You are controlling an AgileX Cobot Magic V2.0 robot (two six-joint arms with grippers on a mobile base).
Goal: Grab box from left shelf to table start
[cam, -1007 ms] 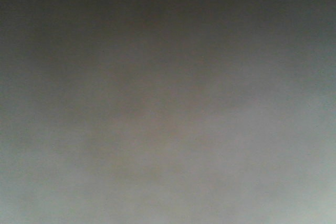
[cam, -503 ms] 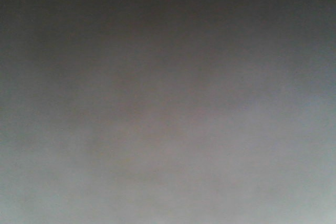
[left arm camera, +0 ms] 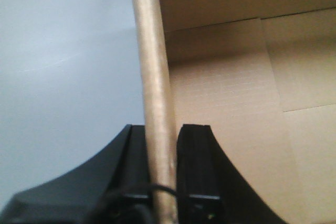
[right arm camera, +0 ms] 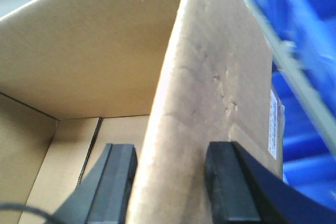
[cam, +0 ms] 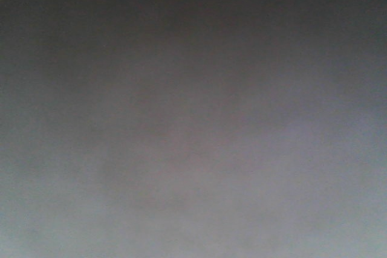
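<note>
The front-facing view gives only a grey blur, and nothing can be recognised in it.

In the left wrist view, the left hand (left arm camera: 163,136) pinches one upright wall of the open brown corrugated cardboard box (left arm camera: 226,93). One black finger (left arm camera: 131,148) is on the outer side of this wall and the other finger is on the inner side, and both press against the thin edge of the cardboard. On the right of the wall the inside of the box is visible, with its bottom flaps. On the left of the wall there is a smooth pale surface (left arm camera: 63,66); I cannot tell what this surface is.

In the right wrist view, the right hand (right arm camera: 170,153) grips another wall of the same box (right arm camera: 79,51) in the same way: one black finger is inside the box, one is outside, and the cardboard is tight between them. The outer face of this wall carries a small white label (right arm camera: 273,124). Beyond it, blurred blue shapes (right arm camera: 310,35) are near the box.
</note>
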